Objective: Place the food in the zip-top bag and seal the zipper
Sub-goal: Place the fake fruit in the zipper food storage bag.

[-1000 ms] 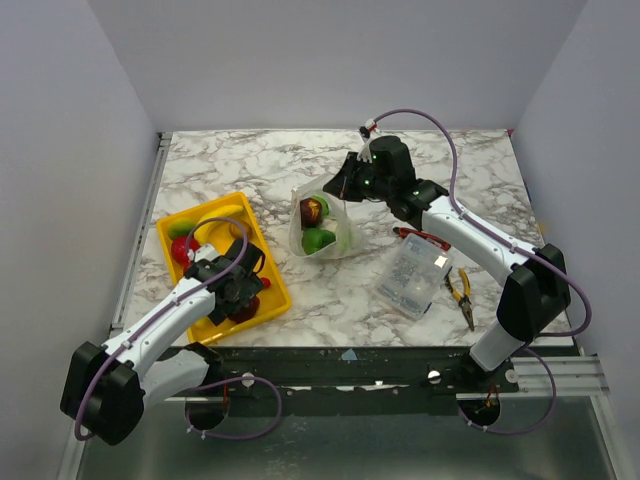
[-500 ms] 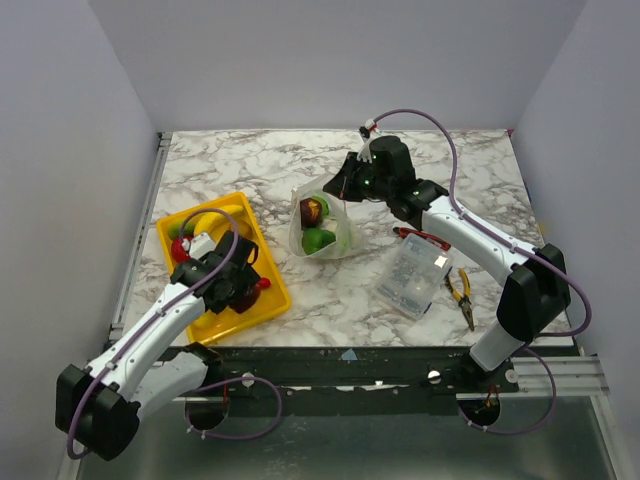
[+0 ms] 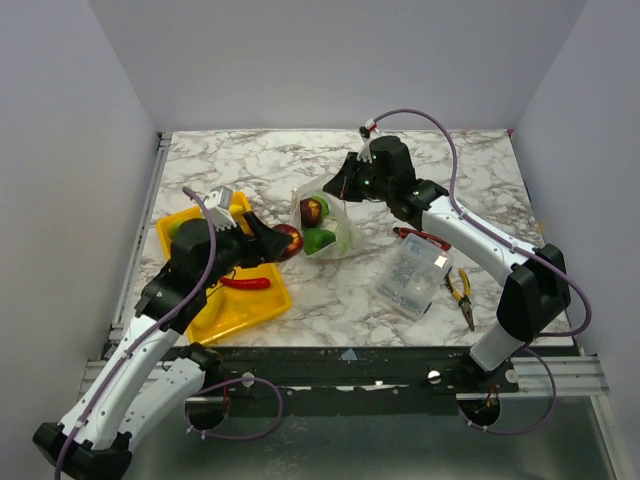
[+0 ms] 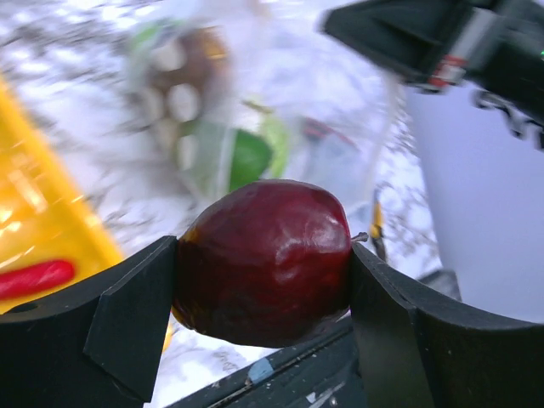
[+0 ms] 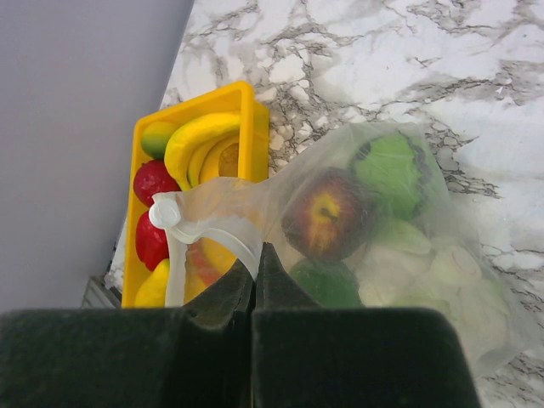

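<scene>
Dark red fruit (image 4: 265, 255) is clamped between the two fingers of the left pincer (image 3: 274, 240). It sits past the edge of the yellow tray (image 3: 225, 312), just beside the clear bag (image 3: 338, 238), and is not inside yet.

The bag sits mid-counter (image 3: 250, 165). It holds a green striped ball (image 5: 387, 170), a red-yellow fruit (image 5: 327, 212) and a green piece (image 5: 327, 285). The right pincer (image 5: 255, 276) is closed on the bag's top edge, pinching film next to the zipper (image 5: 212, 225) and holding it up. The tray has a red chili (image 3: 245, 283), a banana (image 5: 200, 136) and more.

Risks as we see them:
- The mouth is held at one point only, so the opening looks slack. The fruit may hit film rather than the gap and shove the bag sideways.
- If we release too early, the round fruit rolls across the counter.
- A hard push could tug the film out of the right pincer and the mouth collapses.
- The zipper strip is curled, so it may seal badly later.
</scene>
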Robot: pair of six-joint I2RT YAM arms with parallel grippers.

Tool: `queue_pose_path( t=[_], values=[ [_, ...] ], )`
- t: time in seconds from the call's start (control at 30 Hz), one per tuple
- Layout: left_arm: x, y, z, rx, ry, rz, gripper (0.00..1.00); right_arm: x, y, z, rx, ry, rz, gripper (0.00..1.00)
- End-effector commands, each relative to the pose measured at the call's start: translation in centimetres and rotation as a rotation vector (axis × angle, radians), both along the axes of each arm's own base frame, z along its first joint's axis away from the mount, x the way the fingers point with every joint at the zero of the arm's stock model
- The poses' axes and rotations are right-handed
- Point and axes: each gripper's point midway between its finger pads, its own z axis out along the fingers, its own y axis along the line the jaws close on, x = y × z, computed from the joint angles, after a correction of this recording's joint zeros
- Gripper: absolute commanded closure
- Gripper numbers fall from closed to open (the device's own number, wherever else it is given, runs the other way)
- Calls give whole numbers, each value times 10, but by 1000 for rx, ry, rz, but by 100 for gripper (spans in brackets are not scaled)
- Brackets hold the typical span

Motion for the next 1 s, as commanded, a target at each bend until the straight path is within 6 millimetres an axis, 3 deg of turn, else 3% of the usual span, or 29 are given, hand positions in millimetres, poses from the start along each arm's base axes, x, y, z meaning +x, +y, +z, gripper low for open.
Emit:
queue_pose_path(
  t=[0.0, 0.17, 0.33, 0.53, 0.63, 0.77, 0.97],
  values=[
    [-4, -51, 57, -96, -214, -325, 80, -1, -1, 16, 29, -18, 2, 100],
    [19, -70, 61, -108, -200, -366, 80, -4, 4, 21, 63, -9, 20, 99],
    [49, -74, 38, -39, -165, -325, 79, -7, 8, 25, 98, 3, 30, 100],
    [75, -74, 21, 27, -153, -284, 69, -7, 7, 28, 100, -4, 23, 99],
    [83, -76, 19, 31, -156, -282, 53, -6, 7, 29, 100, -6, 22, 100],
    [97, -72, 10, 50, -126, -237, 4, -4, 7, 30, 99, -9, 20, 99],
    [102, -69, 13, 36, -140, -244, 1, -3, 7, 30, 91, -14, 18, 99]
  ],
)
